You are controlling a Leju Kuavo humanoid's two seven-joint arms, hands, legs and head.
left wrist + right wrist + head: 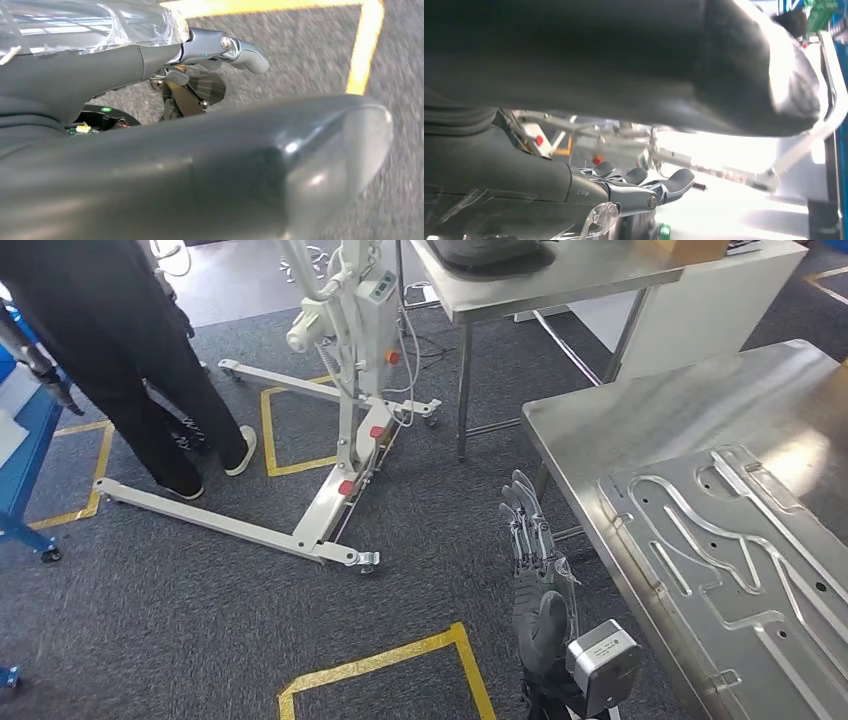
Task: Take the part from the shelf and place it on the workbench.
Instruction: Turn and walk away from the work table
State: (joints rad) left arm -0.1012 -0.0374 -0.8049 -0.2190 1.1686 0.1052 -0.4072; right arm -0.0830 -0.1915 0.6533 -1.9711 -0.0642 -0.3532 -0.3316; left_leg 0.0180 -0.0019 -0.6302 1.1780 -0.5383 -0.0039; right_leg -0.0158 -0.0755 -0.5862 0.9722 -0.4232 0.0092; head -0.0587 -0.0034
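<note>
1. Head view looks down on a dark carpeted floor [200, 610] marked with yellow tape [385, 660], and a steel workbench [640, 420] at the right.
2. A flat metal part [740, 560], a plate with cut slots and raised tracks, lies on the workbench, near its front corner.
3. One robot hand [535, 560] reaches up from below, just beside the workbench's left edge and apart from the part; its fingers [522, 515] are extended, slightly spread, holding nothing. By its place it is probably the right hand, though the arm's origin is cut off.
4. Right wrist view shows the right hand [639, 187] with fingers straight and nothing between them.
5. Left wrist view shows the left hand [150, 125] over the carpet, fingers stretched out and empty.
6. A white wheeled lift frame [340, 420] stands on the floor.
7. A person [120, 340] in dark trousers stands at the upper left, beside a blue cart [20, 460].
8. A second steel table [540, 280] stands behind.
</note>
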